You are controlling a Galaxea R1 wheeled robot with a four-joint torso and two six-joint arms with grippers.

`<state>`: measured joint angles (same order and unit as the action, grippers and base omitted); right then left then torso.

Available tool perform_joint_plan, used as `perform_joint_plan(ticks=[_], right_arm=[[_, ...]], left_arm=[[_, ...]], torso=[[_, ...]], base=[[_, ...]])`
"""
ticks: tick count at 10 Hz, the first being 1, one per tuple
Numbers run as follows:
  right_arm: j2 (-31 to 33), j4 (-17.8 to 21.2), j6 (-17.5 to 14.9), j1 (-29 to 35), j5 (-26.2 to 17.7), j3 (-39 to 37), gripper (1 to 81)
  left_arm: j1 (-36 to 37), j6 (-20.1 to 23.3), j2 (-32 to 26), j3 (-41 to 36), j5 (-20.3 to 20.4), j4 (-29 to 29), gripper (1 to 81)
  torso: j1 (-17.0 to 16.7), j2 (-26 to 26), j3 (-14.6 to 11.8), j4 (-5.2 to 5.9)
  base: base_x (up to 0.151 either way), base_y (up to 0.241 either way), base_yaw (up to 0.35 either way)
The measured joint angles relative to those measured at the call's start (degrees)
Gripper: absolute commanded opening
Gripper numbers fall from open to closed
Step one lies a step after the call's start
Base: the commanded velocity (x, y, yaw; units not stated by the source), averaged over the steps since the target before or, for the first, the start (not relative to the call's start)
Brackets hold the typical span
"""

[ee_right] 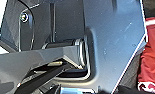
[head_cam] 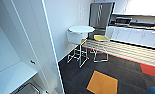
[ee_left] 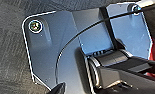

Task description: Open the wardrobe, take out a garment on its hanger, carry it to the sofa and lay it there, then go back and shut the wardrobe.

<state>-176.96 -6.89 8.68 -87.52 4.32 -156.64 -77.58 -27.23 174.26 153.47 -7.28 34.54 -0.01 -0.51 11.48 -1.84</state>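
From my head camera, the far left is taken up by the wardrobe (head_cam: 23,37), white and tall; one door stands swung out toward me, its edge running down the middle-left of the frame, with a small handle low on the panel. Inside I see a pale shelf (head_cam: 13,76) and, below it, what may be a metal frame or basket, too blurred for me to confirm.

Right of the door edge runs a plain white wall (head_cam: 65,22). Against it stands a small round white table (head_cam: 81,29) with two stools at it, one white-backed (head_cam: 75,37), one with a yellow seat (head_cam: 101,38). Behind them I note a steel refrigerator (head_cam: 101,15). A run of white kitchen cabinets (head_cam: 138,36) with a dark counter continues to the right edge. The floor is dark carpet (head_cam: 75,72) with an orange tile (head_cam: 102,82) near me, a striped pale band behind the stools and a red patch at the right. A sliver of blue, the sofa (head_cam: 154,90), shows at the bottom right corner.

In the right wrist view, the maroon garment (ee_right: 151,57) with white trim lies just beside the robot's dark plate; a trace of red also shows at the edge of the left wrist view. Both grippers' fingers are apart, and the garment is not held.
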Motion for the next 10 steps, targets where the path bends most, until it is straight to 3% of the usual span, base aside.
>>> perform_joint_plan(ticks=[10], right_arm=[[-0.2,0.0,0.1,1.8,0.6,0.0,81.1]], left_arm=[[-0.1,0.0,-0.1,0.0,0.0,0.0,81.1]], torso=[[0.0,0.0,0.0,0.00]], base=[[0.000,0.000,0.302]])
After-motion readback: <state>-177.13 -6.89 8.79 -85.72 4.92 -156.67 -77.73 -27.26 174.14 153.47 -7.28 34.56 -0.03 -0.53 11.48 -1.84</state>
